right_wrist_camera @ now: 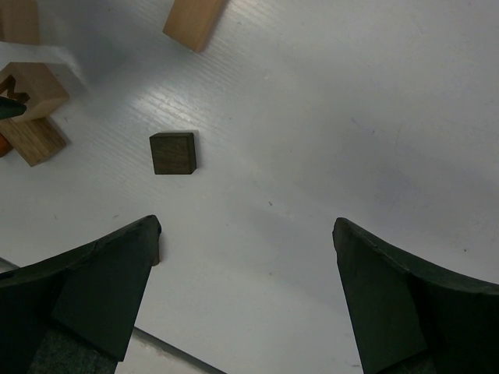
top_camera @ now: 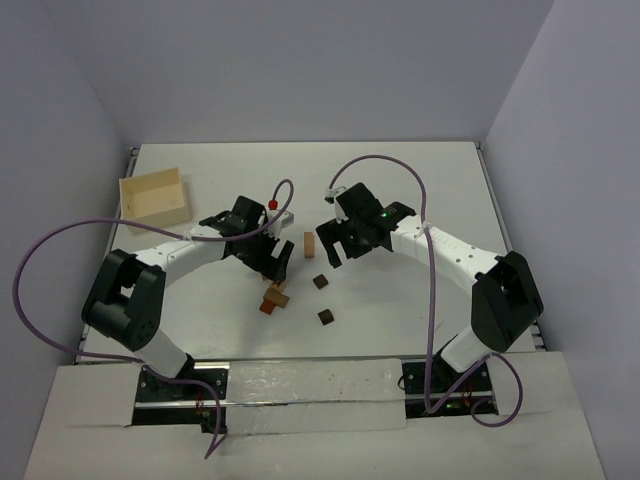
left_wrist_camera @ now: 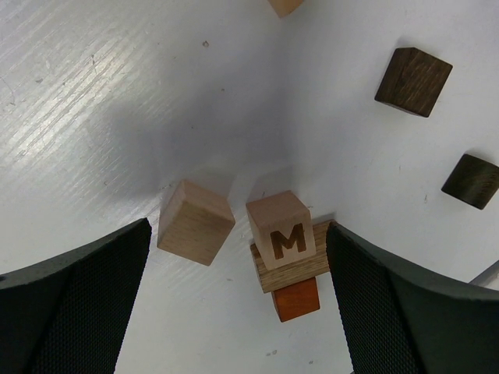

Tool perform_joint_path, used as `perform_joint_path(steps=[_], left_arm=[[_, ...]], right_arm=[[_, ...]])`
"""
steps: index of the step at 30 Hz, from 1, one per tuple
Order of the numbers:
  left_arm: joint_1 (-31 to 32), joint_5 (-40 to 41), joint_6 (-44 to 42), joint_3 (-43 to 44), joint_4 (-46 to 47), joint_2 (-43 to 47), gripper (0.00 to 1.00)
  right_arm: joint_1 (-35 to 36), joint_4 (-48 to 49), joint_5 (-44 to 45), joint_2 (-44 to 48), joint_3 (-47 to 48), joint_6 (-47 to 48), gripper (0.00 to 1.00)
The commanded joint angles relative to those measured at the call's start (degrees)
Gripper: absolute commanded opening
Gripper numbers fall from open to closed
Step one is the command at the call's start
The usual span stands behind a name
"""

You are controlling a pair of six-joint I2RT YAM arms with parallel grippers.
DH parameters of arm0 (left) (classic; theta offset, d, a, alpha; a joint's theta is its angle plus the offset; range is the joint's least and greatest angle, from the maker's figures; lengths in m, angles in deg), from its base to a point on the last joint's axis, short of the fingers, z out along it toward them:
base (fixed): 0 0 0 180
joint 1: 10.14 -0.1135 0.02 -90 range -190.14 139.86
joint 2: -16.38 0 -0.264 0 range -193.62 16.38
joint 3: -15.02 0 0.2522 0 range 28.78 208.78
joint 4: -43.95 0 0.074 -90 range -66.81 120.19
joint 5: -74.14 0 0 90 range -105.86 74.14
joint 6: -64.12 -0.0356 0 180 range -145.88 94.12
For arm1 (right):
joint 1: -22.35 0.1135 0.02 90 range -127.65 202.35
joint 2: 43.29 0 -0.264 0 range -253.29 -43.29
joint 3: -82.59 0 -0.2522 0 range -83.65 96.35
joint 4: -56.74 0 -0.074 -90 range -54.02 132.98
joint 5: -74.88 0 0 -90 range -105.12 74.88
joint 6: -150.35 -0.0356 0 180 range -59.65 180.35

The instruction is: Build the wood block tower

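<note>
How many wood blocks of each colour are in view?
Pale tan: 3 (M block, loose cube, longer piece)
Dark brown cubes: 2
Mid-brown grained block: 1
Orange-red block: 1
Total: 7

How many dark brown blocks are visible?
2: one dark brown block right of the small stack, a second block below it in the top view; others may be hidden.
</note>
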Motion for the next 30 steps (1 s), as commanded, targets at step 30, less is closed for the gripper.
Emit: perform_joint_path(steps=[30], left_arm=[[1.8, -1.2, 0.4, -0.9, -1.1, 0.7, 0.82]], right_arm=[[-0.2, 0.1, -0.6, -1.0, 2.6, 0.0, 1.00]])
